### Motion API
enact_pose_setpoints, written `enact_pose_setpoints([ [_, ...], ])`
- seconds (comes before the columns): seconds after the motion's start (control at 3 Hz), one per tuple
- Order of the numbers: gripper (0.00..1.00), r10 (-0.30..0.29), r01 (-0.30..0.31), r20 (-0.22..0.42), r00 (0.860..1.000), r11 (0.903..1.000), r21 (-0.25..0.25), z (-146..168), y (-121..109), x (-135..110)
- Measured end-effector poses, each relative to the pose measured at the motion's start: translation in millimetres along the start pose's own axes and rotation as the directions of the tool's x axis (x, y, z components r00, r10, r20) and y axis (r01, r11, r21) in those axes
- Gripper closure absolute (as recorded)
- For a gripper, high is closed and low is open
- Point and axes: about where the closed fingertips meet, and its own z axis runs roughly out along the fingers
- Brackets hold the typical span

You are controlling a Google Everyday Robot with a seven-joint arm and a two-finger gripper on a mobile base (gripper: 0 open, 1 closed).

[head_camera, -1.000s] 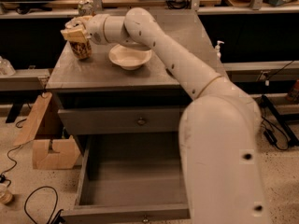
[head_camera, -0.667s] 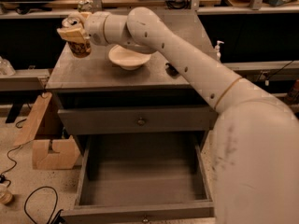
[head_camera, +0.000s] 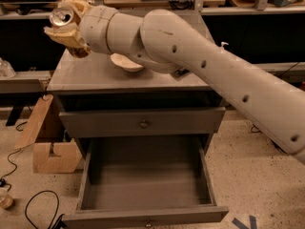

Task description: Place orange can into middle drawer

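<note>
My gripper [head_camera: 66, 26] is at the upper left, shut on the orange can [head_camera: 66, 25]. The can is tilted, its silver top facing up and left, its brownish-orange body mostly hidden by the fingers. It hangs in the air above the left edge of the grey cabinet top [head_camera: 90, 75]. The middle drawer [head_camera: 145, 180] is pulled wide open below, its inside bare. The upper knobbed drawer [head_camera: 143, 123] is closed. My arm [head_camera: 200, 66] stretches from the lower right across the cabinet.
A pale bowl [head_camera: 125, 63] sits on the cabinet top, partly behind my arm. A wooden block and cardboard [head_camera: 45, 142] stand on the floor left of the cabinet, with cables [head_camera: 28, 209] nearby. Benches with clutter run along the back.
My gripper has lifted the orange can off the cabinet top and carried it up and toward the camera. The can now tilts. The bowl has not moved.
</note>
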Motion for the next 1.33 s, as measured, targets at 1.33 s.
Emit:
enact_pose_setpoints([
  [1.33,1.00,0.047,-0.047,-0.013,0.999,0.9989,-0.007,-103,85,86],
])
